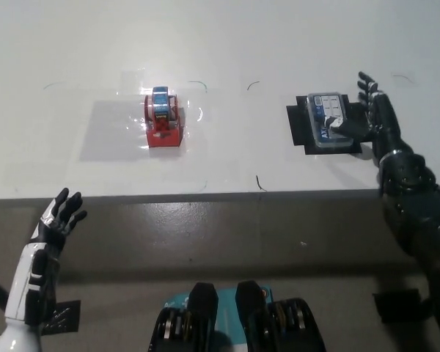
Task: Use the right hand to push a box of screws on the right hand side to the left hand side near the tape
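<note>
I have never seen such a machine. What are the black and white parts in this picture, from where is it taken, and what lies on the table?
The picture comes from a camera on a humanoid robot's head, looking steeply down. The black right hand reaches in from the right, fingers spread, above and just right of the box of screws, partly covering it. It grips nothing, so it looks set to push. The box lies on a black patch on the white table. Further left stands the tape, a red dispenser with a blue roll. The white left hand rests open at lower left, below the table edge. Nothing is held.
</note>
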Motion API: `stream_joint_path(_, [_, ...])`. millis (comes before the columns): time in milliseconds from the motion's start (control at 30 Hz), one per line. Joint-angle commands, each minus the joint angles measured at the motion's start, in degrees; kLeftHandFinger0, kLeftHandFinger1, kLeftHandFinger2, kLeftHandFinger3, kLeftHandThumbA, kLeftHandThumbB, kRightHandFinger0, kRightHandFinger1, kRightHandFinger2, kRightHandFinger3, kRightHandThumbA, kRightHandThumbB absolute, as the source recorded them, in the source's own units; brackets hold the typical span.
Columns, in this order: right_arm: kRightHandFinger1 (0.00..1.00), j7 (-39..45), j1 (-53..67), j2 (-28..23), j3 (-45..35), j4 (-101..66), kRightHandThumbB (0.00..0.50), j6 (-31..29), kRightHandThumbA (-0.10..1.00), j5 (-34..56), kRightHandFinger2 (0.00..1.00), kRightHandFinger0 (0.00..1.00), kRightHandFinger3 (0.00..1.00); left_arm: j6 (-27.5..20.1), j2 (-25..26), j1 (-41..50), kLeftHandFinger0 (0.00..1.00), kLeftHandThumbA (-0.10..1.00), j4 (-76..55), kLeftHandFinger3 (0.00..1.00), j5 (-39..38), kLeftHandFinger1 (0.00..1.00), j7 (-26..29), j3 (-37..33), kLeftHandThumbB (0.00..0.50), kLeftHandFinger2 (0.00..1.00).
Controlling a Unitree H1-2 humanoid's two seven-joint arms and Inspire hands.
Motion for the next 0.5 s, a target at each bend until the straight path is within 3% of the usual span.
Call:
stream_joint_path(0, [1.00, 0.3, -1.4, 1.3, -2.1, -0.1, 0.177, 0.1, 0.97, 3.1, 1.00, 1.00, 1.00, -1.5, 1.3, -1.3, 1.00, 1.00, -2.0, 1.00, -1.4, 1.00, -0.9, 0.5, 0.105, 1.00])
stream_joint_path(200, [1.00, 0.2, -0.9, 2.9, -2.5, -0.1, 0.180, 0.0, 1.00, 2.9, 1.00, 1.00, 1.00, -1.2, 1.4, -2.1, 1.00, 1.00, -2.2, 1.00, -0.4, 1.00, -0.6, 0.7, 0.129, 1.00])
stream_joint_path(300, [1.00, 0.7, -0.9, 3.7, -3.2, -0.2, 0.203, -0.5, 0.99, 3.7, 1.00, 1.00, 1.00, -1.8, 1.8, -2.3, 1.00, 1.00, -2.0, 1.00, -1.2, 1.00, -0.8, 0.9, 0.121, 1.00])
stream_joint_path(367, [1.00, 0.9, -0.9, 4.7, -3.5, -0.4, 0.181, -1.0, 1.00, 3.9, 1.00, 1.00, 1.00, -1.7, 1.7, -2.3, 1.00, 1.00, -2.6, 1.00, -1.5, 1.00, -0.7, 0.9, 0.097, 1.00])
stream_joint_path(467, [1.00, 0.9, -1.6, 6.0, -4.1, -0.6, 0.220, -0.5, 1.00, 4.7, 1.00, 1.00, 1.00, -1.2, 1.8, -3.0, 1.00, 1.00, -2.8, 1.00, -1.7, 1.00, -0.6, 1.1, 0.105, 1.00])
